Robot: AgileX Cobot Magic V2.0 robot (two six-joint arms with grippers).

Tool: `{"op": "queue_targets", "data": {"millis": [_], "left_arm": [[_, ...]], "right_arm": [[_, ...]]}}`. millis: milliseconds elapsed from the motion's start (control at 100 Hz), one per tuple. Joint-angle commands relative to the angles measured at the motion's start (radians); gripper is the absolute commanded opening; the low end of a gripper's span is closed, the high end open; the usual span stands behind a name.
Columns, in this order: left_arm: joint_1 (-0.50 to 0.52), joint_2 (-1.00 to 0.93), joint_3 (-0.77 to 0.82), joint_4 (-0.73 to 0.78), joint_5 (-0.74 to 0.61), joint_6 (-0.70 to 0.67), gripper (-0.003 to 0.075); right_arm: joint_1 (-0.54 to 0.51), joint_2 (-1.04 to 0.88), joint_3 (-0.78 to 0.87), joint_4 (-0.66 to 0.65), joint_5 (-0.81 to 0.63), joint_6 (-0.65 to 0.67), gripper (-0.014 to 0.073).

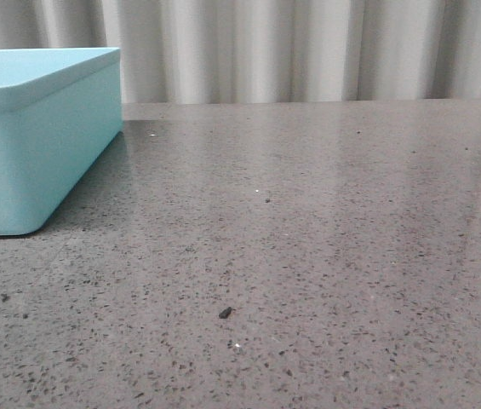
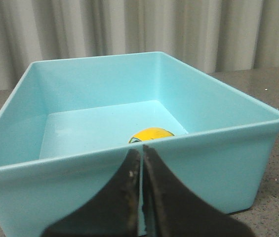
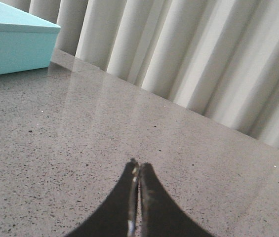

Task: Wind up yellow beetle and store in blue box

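The blue box (image 1: 27, 145) stands at the table's left in the front view, where neither arm shows. The left wrist view looks over the box's near wall (image 2: 218, 168) onto its floor. There the yellow beetle (image 2: 151, 135) lies inside the box, only its rounded roof showing above the rim. My left gripper (image 2: 141, 149) is shut and holds nothing; its tips sit just outside the near wall, level with the rim. My right gripper (image 3: 138, 164) is also shut and holds nothing, above bare table, with a corner of the blue box (image 3: 16, 42) far off.
Grey speckled tabletop (image 1: 308, 256) stretches right of the box. A small dark fleck (image 1: 226, 313) lies near its front. A pale pleated curtain (image 1: 308, 51) closes the back.
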Motion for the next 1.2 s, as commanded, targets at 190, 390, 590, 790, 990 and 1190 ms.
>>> {"op": "queue_targets", "data": {"millis": [190,390,590,790,990,1190], "left_arm": [[-0.010,0.008,0.056,0.014,-0.246,0.001,-0.0021],[-0.007,0.008,0.107,0.186,-0.434,0.001,-0.0021],[-0.007,0.008,0.154,0.234,-0.404,0.001,-0.0021],[-0.007,0.008,0.154,0.246,-0.369,0.001,-0.0021],[-0.007,0.008,0.154,0.238,-0.209,0.001,-0.0021],[-0.007,0.000,0.154,0.207,-0.095,0.001,-0.0021]], "right_arm": [[0.002,0.011,-0.025,-0.005,-0.081,-0.011,-0.0041],[0.002,0.011,-0.025,-0.004,-0.081,-0.011,-0.0041],[0.002,0.011,-0.025,-0.004,-0.081,-0.011,-0.0041],[0.002,0.013,-0.025,0.003,-0.081,-0.009,-0.0041],[0.002,0.013,-0.025,0.004,-0.081,-0.009,-0.0041],[0.002,0.013,-0.025,0.004,-0.081,-0.009,-0.0041]]}}
